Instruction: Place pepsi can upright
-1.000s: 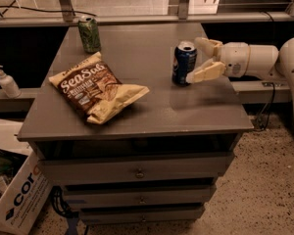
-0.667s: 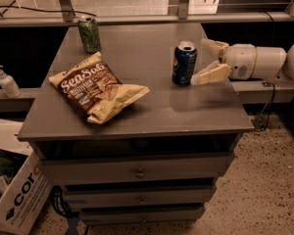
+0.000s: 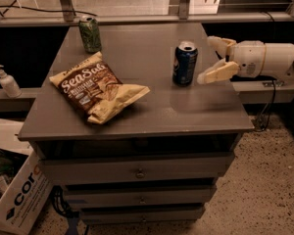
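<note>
The gripper (image 3: 206, 59) hangs at the right edge of the table (image 3: 196, 109), its two pale fingers (image 3: 217, 72) spread wide and holding nothing, the upper one pointing toward the back of the table and the lower one angled toward the front. It sits just beside the pepsi can (image 3: 185, 64) without touching it; a narrow gap shows between the lower fingertip and the can's side. The pepsi can stands upright on the grey tabletop, right of centre, silver top up and dark blue body facing the camera. The white arm (image 3: 264, 60) reaches in from the right, roughly level with the can. To the left of the can lies a crumpled bag of chips (image 3: 95, 88) — flat on the surface, well apart from it. A green can (image 3: 90, 34) stands upright near the back left corner. Below the tabletop are drawers (image 3: 139, 171) with small knobs. On a ledge to the left stands a pump bottle (image 3: 8, 82), and a cardboard box (image 3: 18, 199) rests on the floor at lower left.
</note>
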Robot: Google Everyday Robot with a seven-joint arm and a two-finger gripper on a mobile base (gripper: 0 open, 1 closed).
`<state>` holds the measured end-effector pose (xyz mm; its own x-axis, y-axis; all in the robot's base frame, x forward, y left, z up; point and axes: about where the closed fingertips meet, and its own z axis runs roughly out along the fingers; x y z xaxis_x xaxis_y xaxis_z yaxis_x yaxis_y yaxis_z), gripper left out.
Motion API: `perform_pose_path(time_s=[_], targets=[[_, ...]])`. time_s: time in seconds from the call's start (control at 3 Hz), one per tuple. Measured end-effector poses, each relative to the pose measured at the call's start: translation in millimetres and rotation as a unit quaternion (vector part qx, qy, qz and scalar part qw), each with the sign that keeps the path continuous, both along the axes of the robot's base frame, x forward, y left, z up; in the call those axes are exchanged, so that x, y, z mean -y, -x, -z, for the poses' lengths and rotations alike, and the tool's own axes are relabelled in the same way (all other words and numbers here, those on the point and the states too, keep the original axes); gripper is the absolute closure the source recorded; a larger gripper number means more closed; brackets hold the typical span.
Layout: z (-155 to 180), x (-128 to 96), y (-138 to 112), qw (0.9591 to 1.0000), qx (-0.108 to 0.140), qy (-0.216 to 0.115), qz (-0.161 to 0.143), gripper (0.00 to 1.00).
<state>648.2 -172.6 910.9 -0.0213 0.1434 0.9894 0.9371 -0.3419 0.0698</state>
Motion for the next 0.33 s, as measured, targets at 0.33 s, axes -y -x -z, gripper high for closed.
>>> perform_pose_path(time_s=[0.33], targets=[[0.0, 0.0, 0.0, 1.0, 0.0, 0.0, 0.0, 0.0]])
